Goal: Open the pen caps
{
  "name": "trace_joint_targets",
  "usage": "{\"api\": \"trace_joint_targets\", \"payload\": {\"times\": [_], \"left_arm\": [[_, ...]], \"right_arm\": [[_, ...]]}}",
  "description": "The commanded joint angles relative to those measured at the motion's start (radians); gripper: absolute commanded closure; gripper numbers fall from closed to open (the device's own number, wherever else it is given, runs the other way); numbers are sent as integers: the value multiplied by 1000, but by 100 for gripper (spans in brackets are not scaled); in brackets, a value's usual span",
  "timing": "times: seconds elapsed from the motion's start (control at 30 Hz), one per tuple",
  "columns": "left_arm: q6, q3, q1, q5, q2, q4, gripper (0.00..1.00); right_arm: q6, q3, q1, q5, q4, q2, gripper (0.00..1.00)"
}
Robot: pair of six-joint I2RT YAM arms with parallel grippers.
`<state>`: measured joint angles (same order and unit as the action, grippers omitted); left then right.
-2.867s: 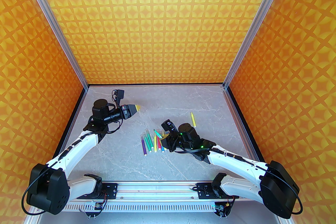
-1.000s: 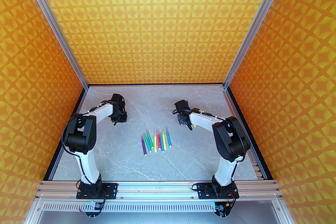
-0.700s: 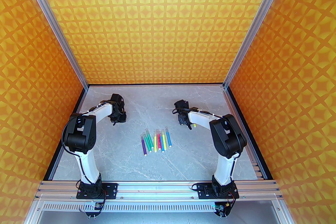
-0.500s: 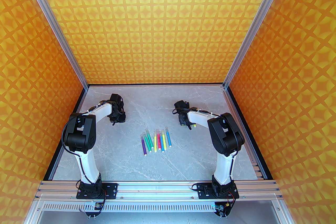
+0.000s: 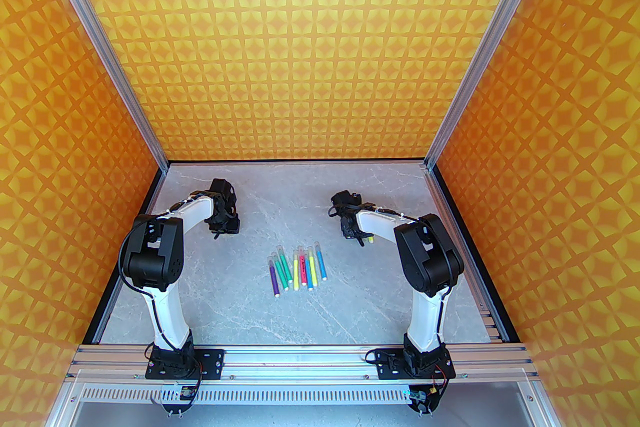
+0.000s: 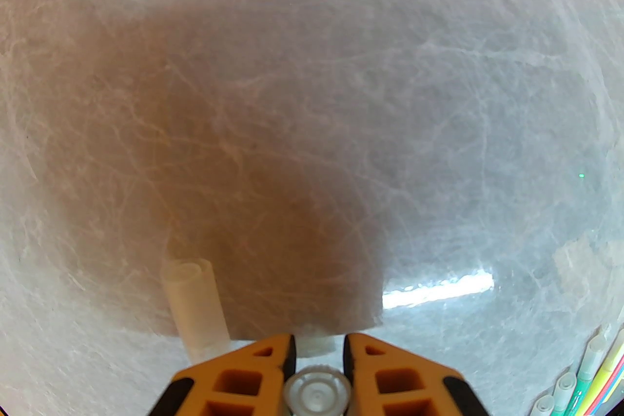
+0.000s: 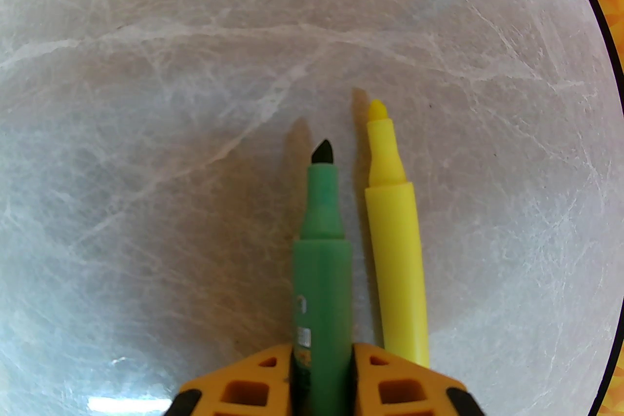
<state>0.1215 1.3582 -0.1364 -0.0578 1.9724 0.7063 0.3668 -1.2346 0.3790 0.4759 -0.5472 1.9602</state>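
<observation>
Finds the pen caps [image 5: 300, 250] at the upper ends of the marker row [image 5: 298, 271] mid-frame, long axes running up-down, slightly nearer the right claw [image 7: 322, 348], clamped on an uncapped green marker [image 7: 321, 258], than the left claw [image 6: 318, 338], flanking a loose clear cap [image 6: 317, 346], grip impossible to tell.

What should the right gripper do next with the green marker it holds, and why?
Probably open the right gripper wide and leave the green marker where it is. The marker's dark tip is bare, so its cap is off. It lies parallel to the uncapped yellow marker, low over the table, which looks like the drop spot. The capped markers in the middle wait their turn.
</observation>
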Motion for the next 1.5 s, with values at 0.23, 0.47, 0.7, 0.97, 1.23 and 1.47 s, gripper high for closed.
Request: {"api": "trace_joint_targets", "payload": {"times": [0.23,0.47,0.7,0.97,1.23,1.47], "left_arm": [[-16,32,9,14,2,25,70],[-12,-9,6,-7,-98,-1,53],[-14,-158,1,-116,-283,-124,38],[70,-367,1,-176,-501,-307,23],[68,-552,0,-294,-709,-446,21],[82,-667,-2,-334,-798,-550,20]], "right_arm": [[16,-32,-4,16,-36,8,72],[-13,-3,-3,1,-40,-60,64],[-108,57,19,-60,-51,-188,54],[-141,106,113,-262,-79,-304,48],[-106,115,205,-390,-159,-342,48],[-69,141,257,-472,-178,-340,48]]}}
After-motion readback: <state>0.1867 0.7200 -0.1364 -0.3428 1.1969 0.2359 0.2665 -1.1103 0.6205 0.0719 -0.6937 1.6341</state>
